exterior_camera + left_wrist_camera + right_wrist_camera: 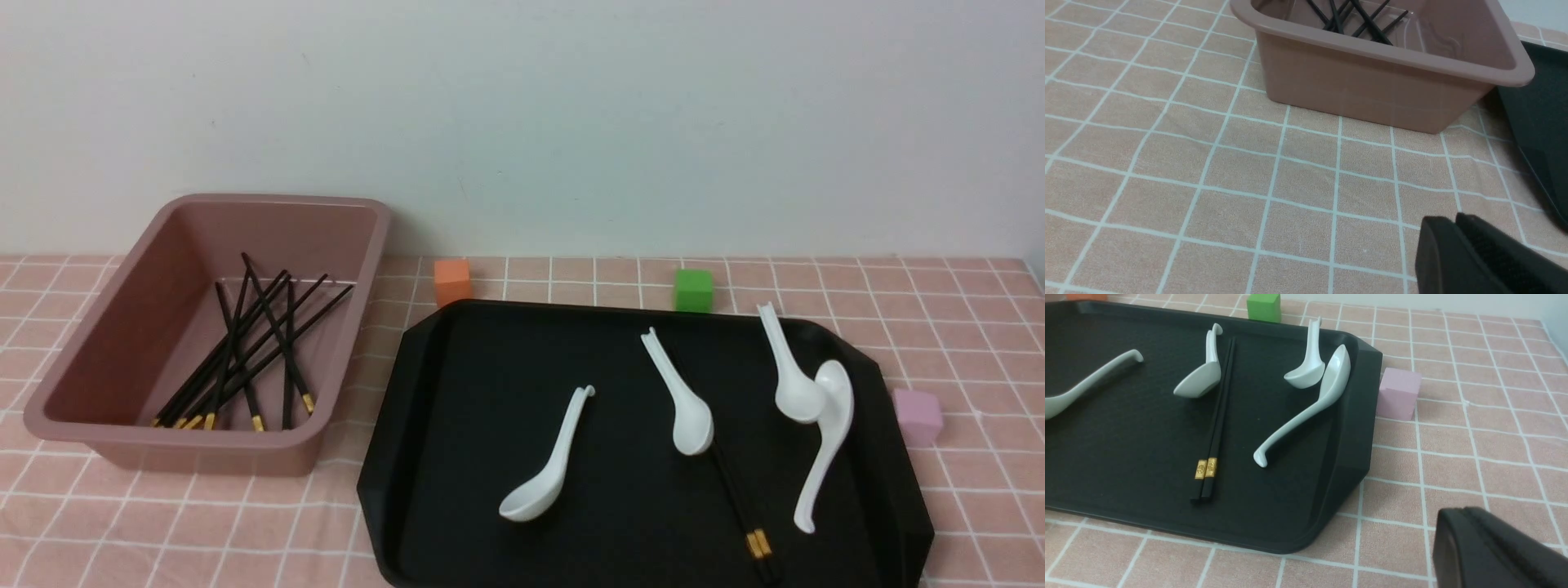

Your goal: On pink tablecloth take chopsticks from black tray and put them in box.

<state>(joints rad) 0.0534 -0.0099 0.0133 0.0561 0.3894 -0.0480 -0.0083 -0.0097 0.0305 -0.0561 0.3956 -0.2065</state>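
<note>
Cloth: pink checked tablecloth (963, 343) covered the tabletop; no arm showed in the front view.
Box: box (90, 408) sat toward the table's left edge, near the back; a loose heap of chopsticks (245, 359) lay inside it, gold ends toward the front edge.
Tray: black tray (457, 457) sat just right of the box, reaching the front edge.
Left to move: one pair (747, 523) lay side by side on the tray, partly under a spoon (682, 400); three more spoons shared the tray.
Progress: most of the job looked done; that pair remained.
Left gripper (1457, 245): fingers pressed together, empty, over cloth in front of the box.
Right gripper (1466, 539): only a dark edge visible; closed, empty; over cloth beside the tray's front right corner.
Cubes: orange, green and pink, behind and right of the tray.
</note>
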